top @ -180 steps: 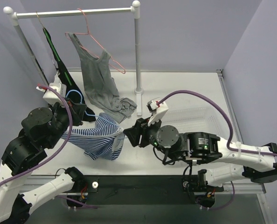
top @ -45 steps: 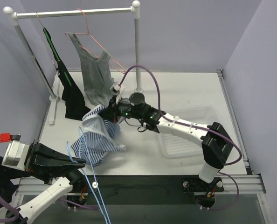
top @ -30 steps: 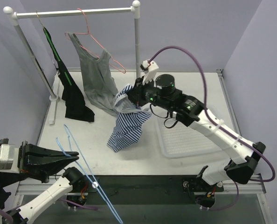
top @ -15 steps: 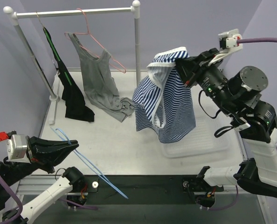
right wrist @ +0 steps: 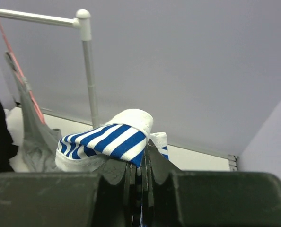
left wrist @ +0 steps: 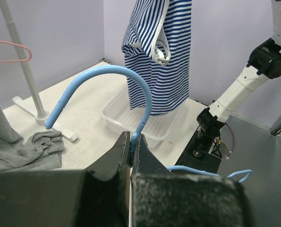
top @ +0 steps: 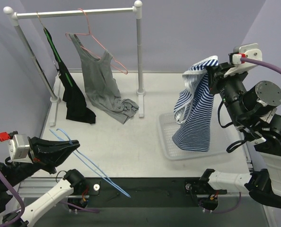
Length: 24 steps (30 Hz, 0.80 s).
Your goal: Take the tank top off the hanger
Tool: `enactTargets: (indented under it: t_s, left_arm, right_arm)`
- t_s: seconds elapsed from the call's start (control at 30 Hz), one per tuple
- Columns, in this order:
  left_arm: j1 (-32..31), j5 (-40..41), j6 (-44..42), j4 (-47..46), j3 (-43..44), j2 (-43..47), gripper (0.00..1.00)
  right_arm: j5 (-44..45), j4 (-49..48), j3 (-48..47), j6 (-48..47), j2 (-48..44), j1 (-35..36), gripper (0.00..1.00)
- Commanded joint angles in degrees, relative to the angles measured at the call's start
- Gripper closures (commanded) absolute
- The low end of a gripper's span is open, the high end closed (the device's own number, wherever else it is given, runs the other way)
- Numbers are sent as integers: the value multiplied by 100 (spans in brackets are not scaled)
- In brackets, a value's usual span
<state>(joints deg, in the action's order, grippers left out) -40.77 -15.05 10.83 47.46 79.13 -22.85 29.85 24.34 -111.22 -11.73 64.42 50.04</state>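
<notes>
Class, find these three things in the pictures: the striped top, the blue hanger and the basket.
striped top (top: pixel 197 116): top external view, on the middle of the hanging striped cloth.
blue hanger (left wrist: pixel 112 68): left wrist view, on the crest of its curved hook.
basket (top: pixel 165 135): top external view, on its bare left side.

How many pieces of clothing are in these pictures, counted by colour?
black garment: 1
grey tank top: 1
blue-and-white striped tank top: 1
Total: 3
</notes>
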Motion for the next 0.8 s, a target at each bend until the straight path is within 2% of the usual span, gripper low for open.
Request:
enactTargets:
  t_s: [0.0, 0.13, 0.33, 0.57, 0.7, 0.73, 0.77]
  left_arm:
    - [8, 72, -55, -176, 58, -141, 100]
    - [8, 90, -20, -237, -56, -97, 100]
    - [8, 116, 7, -220, -91, -105, 100]
    - [17, 204, -2, -220, -126, -97, 100]
    - [8, 292, -11, -264, -223, -79, 100]
    - [-1, 318, -11, -307, -249, -70, 100]
    - [8, 310, -19, -325, -284, -79, 100]
  right_arm:
    - [741, -333, 530, -252, -219, -64, 100]
    - [892, -342, 1443, 212, -386, -442, 100]
    - [365, -342, 2394, 1163, -343, -1416, 100]
    - [224, -132, 3263, 2129, -544, -1770, 100]
    - [233, 754, 4019, 3569, -1124, -1779, 100]
    - [206, 844, 4473, 4172, -1412, -1779, 100]
    - [188, 905, 4695, 4387, -1554, -1779, 100]
